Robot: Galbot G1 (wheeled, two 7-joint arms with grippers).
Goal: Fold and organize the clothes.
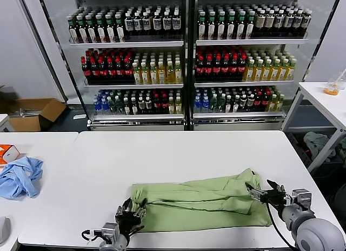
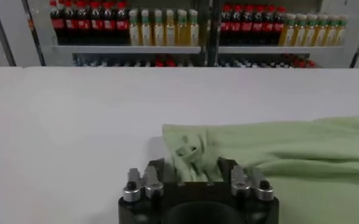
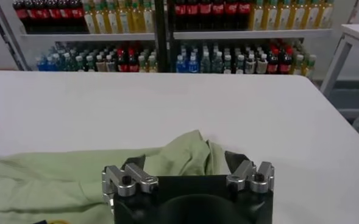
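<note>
**Green cotton, limp and light, being taken at the left end**

The shirt [image 1: 203,202] lies folded into a long band along the bench's [image 1: 178,148] near edge, towards the near right corner. The left gripper [image 1: 131,212] has its jaws spread around bunched cloth at the left end; the right gripper [image 1: 261,192] has jaws wide at the right end. Soft, light fabric will sag and slip, so pinching the doubled edges looks safest.

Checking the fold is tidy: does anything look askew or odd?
The green shirt lies as a rumpled band, bunched at its left end by the left gripper. A blue garment lies crumpled apart.
</note>
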